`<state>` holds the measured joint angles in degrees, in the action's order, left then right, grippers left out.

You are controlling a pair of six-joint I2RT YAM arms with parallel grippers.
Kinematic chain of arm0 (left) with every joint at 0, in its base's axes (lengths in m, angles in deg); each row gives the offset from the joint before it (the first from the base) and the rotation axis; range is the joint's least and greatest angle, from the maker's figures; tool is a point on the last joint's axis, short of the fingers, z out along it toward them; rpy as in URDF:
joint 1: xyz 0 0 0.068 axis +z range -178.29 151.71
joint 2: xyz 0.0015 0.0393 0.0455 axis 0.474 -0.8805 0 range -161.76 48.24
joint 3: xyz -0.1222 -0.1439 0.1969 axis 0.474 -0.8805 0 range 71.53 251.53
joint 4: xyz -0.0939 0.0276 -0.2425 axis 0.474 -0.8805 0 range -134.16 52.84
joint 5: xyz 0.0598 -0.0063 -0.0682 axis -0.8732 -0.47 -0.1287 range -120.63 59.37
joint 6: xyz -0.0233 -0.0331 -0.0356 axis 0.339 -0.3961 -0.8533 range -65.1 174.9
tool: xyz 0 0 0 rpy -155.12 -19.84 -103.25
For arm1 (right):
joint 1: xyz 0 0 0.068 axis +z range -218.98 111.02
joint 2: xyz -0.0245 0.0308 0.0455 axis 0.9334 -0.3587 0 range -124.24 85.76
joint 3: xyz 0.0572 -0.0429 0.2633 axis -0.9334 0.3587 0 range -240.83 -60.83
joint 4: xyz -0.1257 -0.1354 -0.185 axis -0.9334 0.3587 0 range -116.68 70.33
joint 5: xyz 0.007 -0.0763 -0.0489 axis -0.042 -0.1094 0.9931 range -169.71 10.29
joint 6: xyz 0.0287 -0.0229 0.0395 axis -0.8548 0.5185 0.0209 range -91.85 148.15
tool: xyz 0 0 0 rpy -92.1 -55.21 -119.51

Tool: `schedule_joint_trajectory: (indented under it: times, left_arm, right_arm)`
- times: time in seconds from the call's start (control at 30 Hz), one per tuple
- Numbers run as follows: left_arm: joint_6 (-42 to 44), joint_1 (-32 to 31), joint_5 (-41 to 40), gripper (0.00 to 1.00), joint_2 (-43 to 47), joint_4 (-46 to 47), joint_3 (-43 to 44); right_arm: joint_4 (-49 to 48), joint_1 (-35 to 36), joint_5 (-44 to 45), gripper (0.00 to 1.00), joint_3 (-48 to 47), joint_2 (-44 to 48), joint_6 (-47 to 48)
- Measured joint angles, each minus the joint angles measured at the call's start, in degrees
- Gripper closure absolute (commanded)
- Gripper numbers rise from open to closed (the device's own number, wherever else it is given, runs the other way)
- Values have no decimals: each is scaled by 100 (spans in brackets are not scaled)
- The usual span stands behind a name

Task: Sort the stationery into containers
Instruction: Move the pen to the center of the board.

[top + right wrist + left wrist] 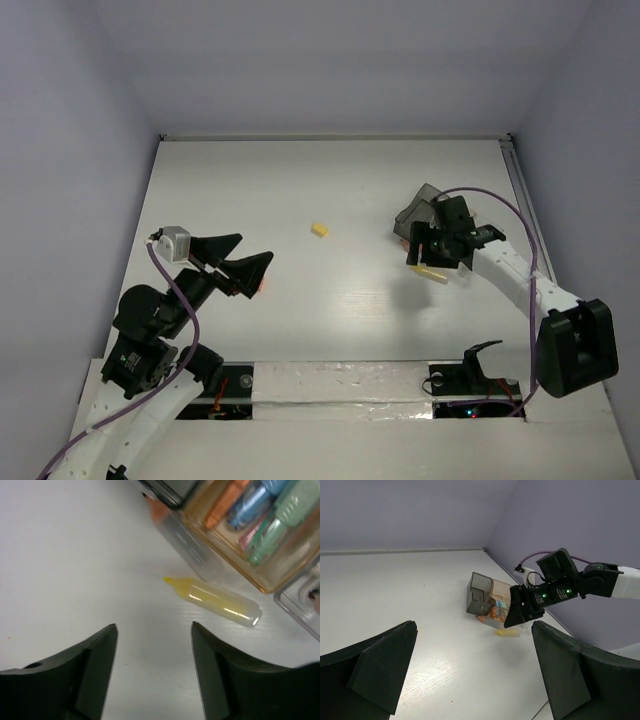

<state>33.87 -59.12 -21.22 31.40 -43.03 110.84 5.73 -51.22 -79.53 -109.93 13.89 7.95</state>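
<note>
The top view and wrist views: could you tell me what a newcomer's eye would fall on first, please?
First, the right gripper, jaws open, poised over a yellow piece lying on the table just beside the bins at the right, which hold coloured pieces. Next, a lone yellow block at mid-table, and the left gripper wide open at the left, holding nothing.

So the row of bins [420, 207] sits on the right side of the table [330, 180]. A bunch of pieces [260, 510] lie packed inside one of the bins. One loose piece [215, 600] lies flat on the table just beside the row, right ahead of my right pincer [154, 626]. A little block [319, 230] sits alone mid-table, well left of all that.
</note>
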Motion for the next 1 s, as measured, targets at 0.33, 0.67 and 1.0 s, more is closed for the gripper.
schedule_joint_trajectory:
  times: [0.33,0.67,1.0]
  left_arm:
    - [0,2,0,1,0,0,0]
    - [2,2,0,1,0,0,0]
    - [2,0,9,1,-61,2,0]
  right_arm:
    - [625,-4,162,9,-498,-999,188]
    - [575,42,337,0,-796,-1777,323]
    - [-160,675,1327,0,-387,-1814,-492]
